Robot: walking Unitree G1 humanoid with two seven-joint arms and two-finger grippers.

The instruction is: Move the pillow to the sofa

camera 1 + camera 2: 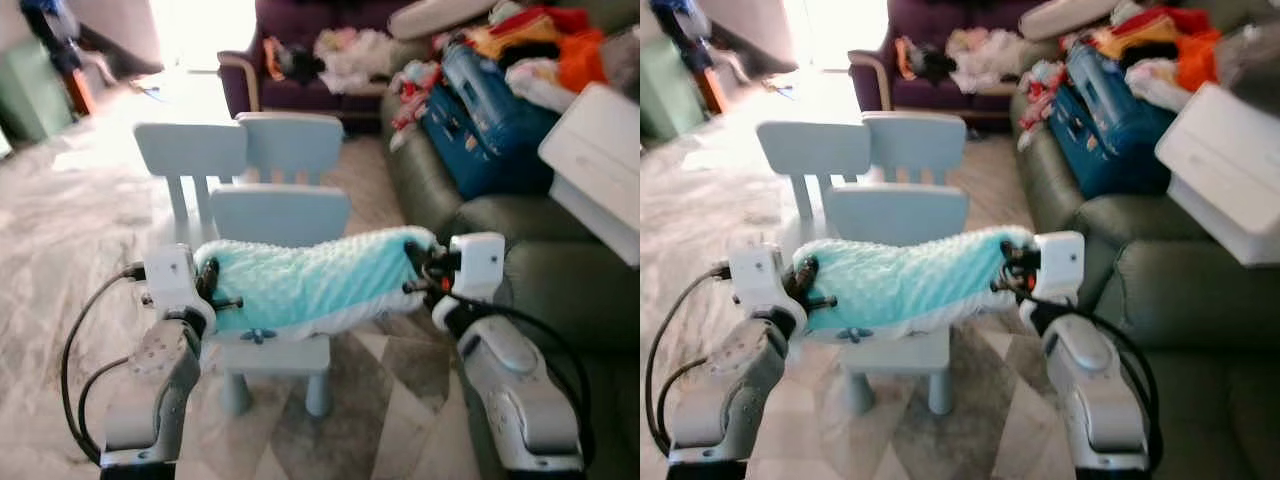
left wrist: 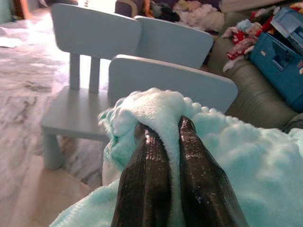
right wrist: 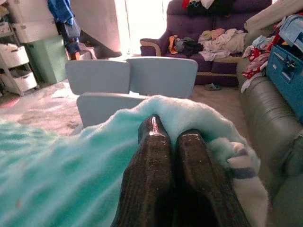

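A fluffy mint-green pillow (image 1: 310, 280) with a white underside hangs between my two grippers, just above the seat of a pale blue child's chair (image 1: 280, 215). My left gripper (image 1: 215, 290) is shut on the pillow's left end; in the left wrist view its fingers (image 2: 151, 165) pinch a fold of the fabric (image 2: 161, 111). At the pillow's right end my right gripper (image 1: 420, 272) is shut on it, its fingers (image 3: 156, 161) pressed into the pile (image 3: 71, 175). The green sofa (image 1: 540, 270) lies to my right.
Two more pale blue chairs (image 1: 240, 150) stand behind the near one. The green sofa's far part is heaped with clothes, a blue suitcase (image 1: 490, 115) and a white box (image 1: 600, 160). A purple sofa (image 1: 300, 60) with laundry stands at the back. Marble floor opens to the left.
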